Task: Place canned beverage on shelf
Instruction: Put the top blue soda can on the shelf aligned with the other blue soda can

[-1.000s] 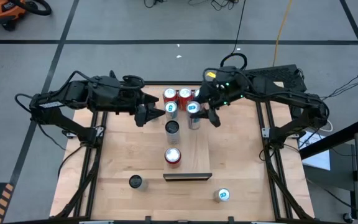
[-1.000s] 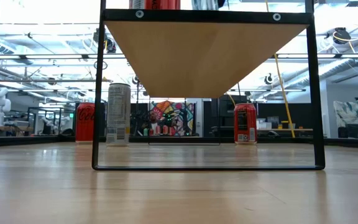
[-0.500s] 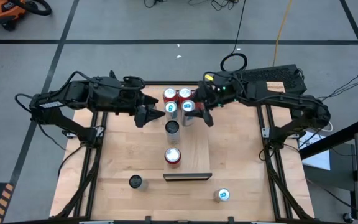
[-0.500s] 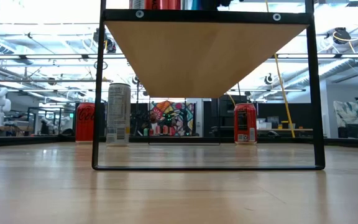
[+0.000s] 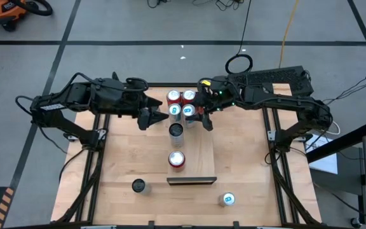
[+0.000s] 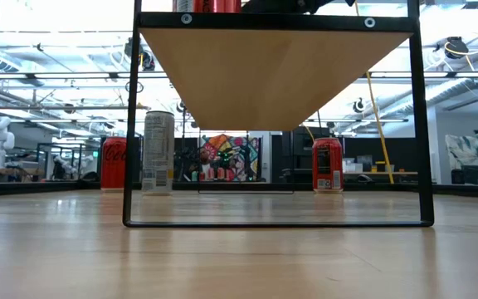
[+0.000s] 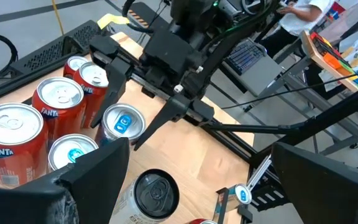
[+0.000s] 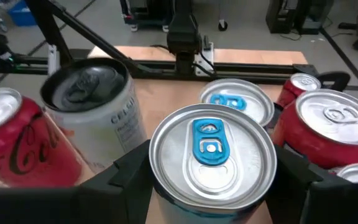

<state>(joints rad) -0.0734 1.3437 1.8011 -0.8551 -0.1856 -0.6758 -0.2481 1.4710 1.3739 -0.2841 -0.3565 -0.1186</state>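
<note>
1. Silver can with blue tab (image 8: pixel 211 163) sits between the fingers of the right hand (image 5: pixel 197 113), which pinches it at the sides just under the rim — seen straight down its top in the right wrist view.
2. Position: over the far end of the shelf (image 5: pixel 203 152), just beside the cluster of cans (image 5: pixel 180 102) standing there — several red cans (image 7: pixel 10 134), another blue-tab can (image 8: pixel 238 102). Whether its base touches the board, I cannot tell.
3. Left hand (image 5: pixel 152 117) waits at the shelf's left side, fingers spread wide, holding nothing.
4. Handling, as a judgement: rigid thin metal wall, smooth and likely slippery; heft unknown. Best held mid-body to upper wall, squarely across the width — too hard a squeeze could dent it.
5. Risk: neighbours stand close; a tilted release could knock them.
6. More cans stand along the shelf (image 5: pixel 176 159) and on the counter (image 5: pixel 113 172).
</note>
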